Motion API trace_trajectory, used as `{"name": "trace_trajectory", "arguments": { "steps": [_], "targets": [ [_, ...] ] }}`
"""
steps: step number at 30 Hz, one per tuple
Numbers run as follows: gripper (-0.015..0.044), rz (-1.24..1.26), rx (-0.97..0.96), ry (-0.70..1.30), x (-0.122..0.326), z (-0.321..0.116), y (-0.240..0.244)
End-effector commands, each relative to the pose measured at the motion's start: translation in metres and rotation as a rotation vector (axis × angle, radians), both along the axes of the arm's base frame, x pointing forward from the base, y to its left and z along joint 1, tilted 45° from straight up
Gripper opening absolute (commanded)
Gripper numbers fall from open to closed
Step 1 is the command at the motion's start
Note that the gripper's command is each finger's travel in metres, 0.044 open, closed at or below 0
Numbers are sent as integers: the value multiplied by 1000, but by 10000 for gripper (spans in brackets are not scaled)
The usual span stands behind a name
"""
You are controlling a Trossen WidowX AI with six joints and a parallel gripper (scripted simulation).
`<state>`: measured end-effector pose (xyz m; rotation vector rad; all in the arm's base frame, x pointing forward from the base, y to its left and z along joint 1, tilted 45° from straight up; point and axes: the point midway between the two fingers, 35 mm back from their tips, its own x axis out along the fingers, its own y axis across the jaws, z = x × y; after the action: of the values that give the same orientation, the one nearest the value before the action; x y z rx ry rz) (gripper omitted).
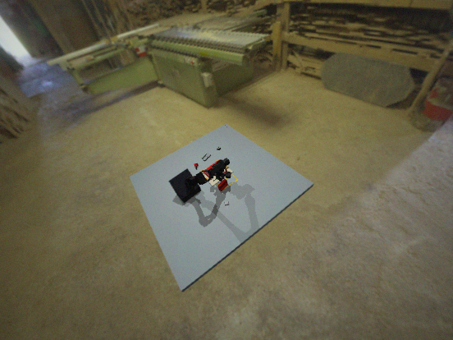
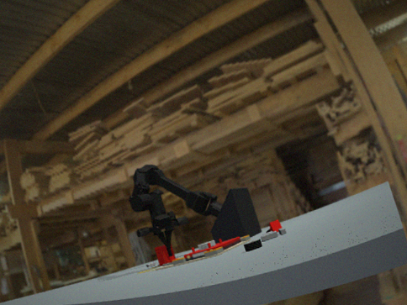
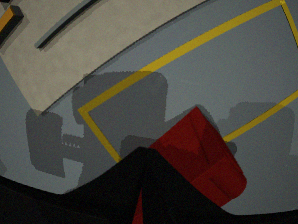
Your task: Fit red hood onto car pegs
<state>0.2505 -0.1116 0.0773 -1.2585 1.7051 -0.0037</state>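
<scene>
A red block-like piece, taken to be the hood (image 1: pixel 222 185) (image 2: pixel 162 256) (image 3: pixel 200 145), rests on the table across the yellow outline. Its flat faces show in the wrist view; no corner holes can be made out. My gripper (image 2: pixel 169 251) (image 3: pixel 145 155) points down with its fingertips together, right beside the hood and partly in front of it. Nothing shows clamped between the fingers. The red chassis (image 2: pixel 229 243) lies low in its jig, with the grey engine block (image 2: pixel 206 245) on it. The arm covers most of the car in the top view, and the pegs cannot be told apart.
A yellow outline (image 1: pixel 234 183) (image 3: pixel 185 52) surrounds part of the hood area. A beige board (image 1: pixel 213 181) (image 3: pixel 99 63) is beside it. A small red part (image 1: pixel 196 165) (image 2: pixel 275 225), a black block (image 2: pixel 252 246) and a grey piece (image 2: pixel 269 236) lie on the table.
</scene>
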Motion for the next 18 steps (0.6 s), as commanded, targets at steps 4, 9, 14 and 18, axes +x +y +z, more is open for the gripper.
{"name": "trace_trajectory", "arguments": {
  "steps": [4,9,14,18],
  "targets": [
    [0,-29,5,-34,1,0,0],
    [0,-47,6,-54,1,1,0],
    [0,-65,7,-73,1,1,-1],
    [0,-80,7,-89,1,1,-1]
  ]
}}
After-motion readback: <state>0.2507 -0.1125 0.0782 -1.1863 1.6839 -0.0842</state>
